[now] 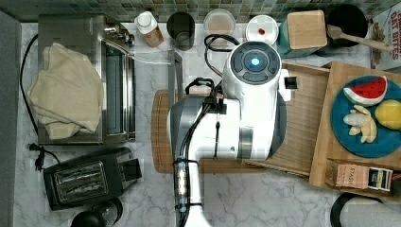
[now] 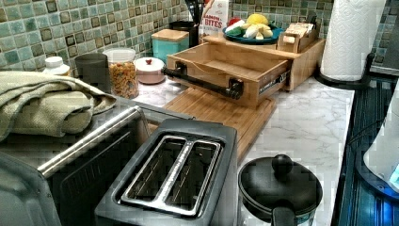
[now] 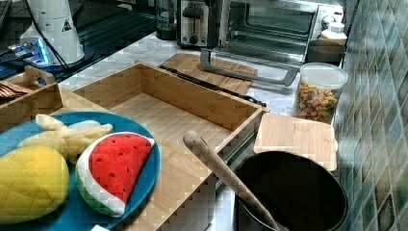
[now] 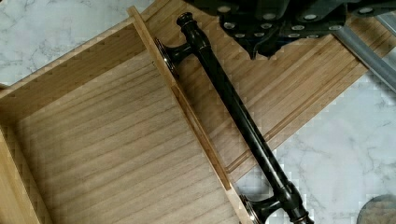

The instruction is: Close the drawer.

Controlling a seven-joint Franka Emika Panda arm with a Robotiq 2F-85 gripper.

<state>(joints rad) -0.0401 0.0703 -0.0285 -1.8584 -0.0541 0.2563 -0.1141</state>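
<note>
The drawer (image 2: 225, 70) stands pulled out of the pale wooden box (image 2: 303, 52), with nothing on its fine-striped bottom (image 4: 112, 154). Across its front runs a black bar handle (image 4: 233, 116), which hangs over the brown cutting board (image 2: 221, 115). In the top view the white arm (image 1: 246, 109) covers most of the drawer (image 1: 305, 123), which sticks out to the top view's left of the box. The dark underside of my gripper (image 4: 261, 44) hovers high above the cutting board, on the outer side of the handle and near one of its ends, apart from it.
A blue plate of toy fruit (image 1: 364, 118) and a tea box sit on top of the wooden box. The toaster oven (image 1: 85, 75) has its door (image 3: 245, 62) lying open toward the cutting board. A toaster (image 2: 174, 174), cereal jar (image 3: 317, 94) and pot (image 3: 293, 192) stand around.
</note>
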